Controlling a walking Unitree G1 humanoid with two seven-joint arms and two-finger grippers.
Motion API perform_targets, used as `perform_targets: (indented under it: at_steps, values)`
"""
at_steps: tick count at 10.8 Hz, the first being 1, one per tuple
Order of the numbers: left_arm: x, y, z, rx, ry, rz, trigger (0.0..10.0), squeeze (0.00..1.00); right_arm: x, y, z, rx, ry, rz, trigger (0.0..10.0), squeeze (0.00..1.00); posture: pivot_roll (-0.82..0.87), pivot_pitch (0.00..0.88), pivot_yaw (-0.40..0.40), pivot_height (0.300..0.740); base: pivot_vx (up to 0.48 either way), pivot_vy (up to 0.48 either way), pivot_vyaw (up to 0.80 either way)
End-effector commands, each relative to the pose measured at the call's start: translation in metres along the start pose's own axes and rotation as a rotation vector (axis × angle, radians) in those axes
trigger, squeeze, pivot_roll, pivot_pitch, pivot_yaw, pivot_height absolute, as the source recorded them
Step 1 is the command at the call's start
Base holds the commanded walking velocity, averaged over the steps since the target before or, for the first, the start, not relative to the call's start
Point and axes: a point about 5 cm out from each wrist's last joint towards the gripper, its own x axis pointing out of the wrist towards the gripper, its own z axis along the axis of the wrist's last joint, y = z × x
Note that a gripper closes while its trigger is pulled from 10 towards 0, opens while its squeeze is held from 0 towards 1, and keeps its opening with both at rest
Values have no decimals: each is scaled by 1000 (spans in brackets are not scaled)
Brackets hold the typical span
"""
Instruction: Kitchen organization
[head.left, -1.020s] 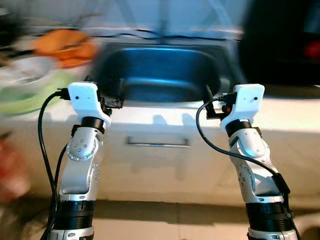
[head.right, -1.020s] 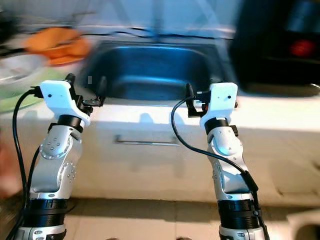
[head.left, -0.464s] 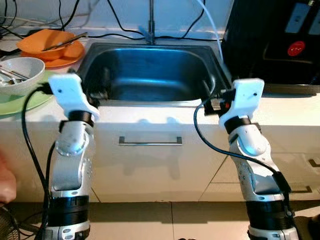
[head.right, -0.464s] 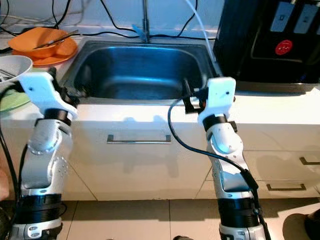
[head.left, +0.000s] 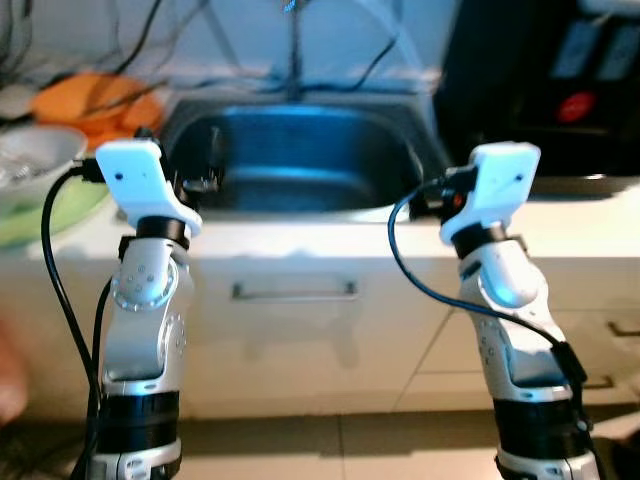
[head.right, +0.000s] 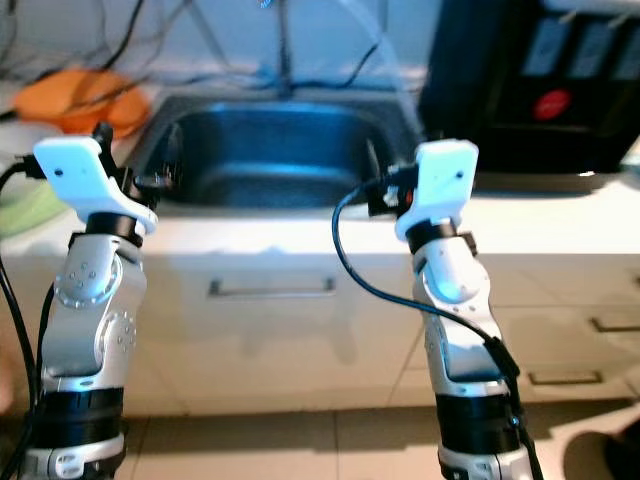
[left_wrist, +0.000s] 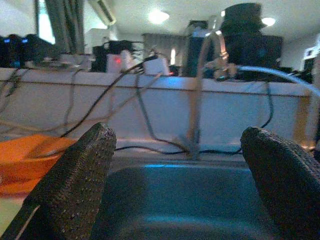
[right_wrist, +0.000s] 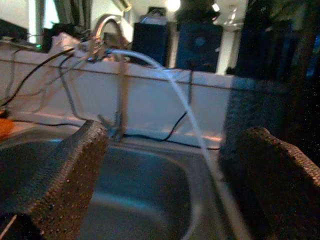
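Note:
Both arms are raised in front of a steel sink (head.left: 300, 150) set in a white counter. My left gripper (head.left: 185, 165) is held at the sink's left front corner, open, with nothing between its fingers (left_wrist: 70, 185). Over the sink's right front corner my right gripper (head.left: 425, 190) is also open and empty, its fingers (right_wrist: 65, 185) wide apart. An orange bowl on an orange plate (head.left: 95, 100) sits on the counter left of the sink. Nearer to me are a white bowl (head.left: 35, 155) and a green plate (head.left: 45, 215). The picture is slightly blurred.
A tap (head.left: 293, 50) rises behind the sink, and a pale hose (right_wrist: 170, 85) runs from it. A black appliance (head.left: 560, 90) with a red spot stands on the counter at the right. Below the sink is a drawer handle (head.left: 295, 291). Cables trail along the back wall.
The whole picture has shifted and blurred, so the camera moved. Both arms keep the same raised pose at the sink's front, grippers open throughout.

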Motion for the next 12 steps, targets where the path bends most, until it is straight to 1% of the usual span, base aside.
perform_targets:
  at_steps: [1, 2, 3, 5, 7, 10, 12]
  values:
    - [1, -4, 2, 4, -7, -24, 10000, 0, 1, -1, 5, -4, -23, 4, 10000, 0, 19, 27, -11, 740, 420, 0, 0]
    - [0, -4, 1, 1, -2, -25, 10000, 0, 1, -1, 5, -8, -22, 4, 10000, 0, 20, 29, -10, 740, 424, 0, 0]
    - [-2, -6, -1, -5, 13, -34, 10000, 0, 1, -1, 3, -10, -18, 6, 10000, 0, 20, 30, -12, 740, 382, 240, 0]
    - [-5, -14, -4, -5, 29, -73, 10000, 0, -1, 0, 3, -18, -13, 10, 10000, 0, 18, 34, -12, 740, 266, 0, 0]
    - [-5, -16, -4, 0, 28, -79, 10000, 0, -1, 0, 2, -22, -11, 8, 10000, 0, 16, 35, -11, 740, 255, 0, 0]
    - [-5, -14, -9, -21, 59, -57, 10000, 0, -2, -1, 1, -29, -6, 3, 10000, 0, 17, 36, -9, 740, 0, 0, 0]
    - [-5, -18, -11, -39, 74, -61, 10000, 0, -1, -1, 1, -30, -7, 3, 10000, 0, 15, 36, -10, 740, 0, 0, 0]
